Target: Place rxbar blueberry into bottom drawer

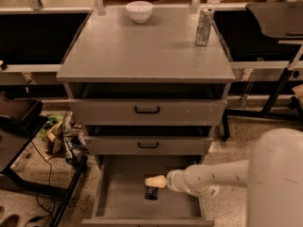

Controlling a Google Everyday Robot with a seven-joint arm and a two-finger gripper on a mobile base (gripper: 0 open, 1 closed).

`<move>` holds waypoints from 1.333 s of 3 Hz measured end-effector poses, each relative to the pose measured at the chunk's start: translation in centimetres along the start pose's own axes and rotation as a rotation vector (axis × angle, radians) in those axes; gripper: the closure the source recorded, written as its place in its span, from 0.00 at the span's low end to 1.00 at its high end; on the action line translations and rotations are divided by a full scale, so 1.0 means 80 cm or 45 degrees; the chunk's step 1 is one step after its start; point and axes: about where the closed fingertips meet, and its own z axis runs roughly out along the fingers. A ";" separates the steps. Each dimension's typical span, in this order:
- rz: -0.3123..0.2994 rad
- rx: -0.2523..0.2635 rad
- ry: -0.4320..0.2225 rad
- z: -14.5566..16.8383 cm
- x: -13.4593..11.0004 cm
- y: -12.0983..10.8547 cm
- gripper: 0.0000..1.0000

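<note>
The bottom drawer (122, 193) is pulled out wide, showing its plain grey floor. The rxbar blueberry (151, 193), a small dark bar, is inside the drawer near the middle, just below the gripper. My gripper (152, 181), with a cream tip on a white arm, reaches into the drawer from the right and sits right over the bar's upper end. I cannot tell whether it touches the bar.
A white bowl (139, 11) and a silver can (204, 27) stand on the cabinet top. The two upper drawers (147, 110) with black handles are partly open. Cluttered bags and cables (61, 138) lie on the floor to the left. My white arm body (279, 178) fills the lower right.
</note>
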 end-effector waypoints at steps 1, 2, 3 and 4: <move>0.068 0.030 -0.150 -0.104 -0.018 0.034 0.00; 0.147 0.117 -0.283 -0.189 -0.024 0.068 0.00; 0.092 0.148 -0.279 -0.217 -0.010 0.081 0.00; 0.092 0.148 -0.278 -0.217 -0.010 0.081 0.00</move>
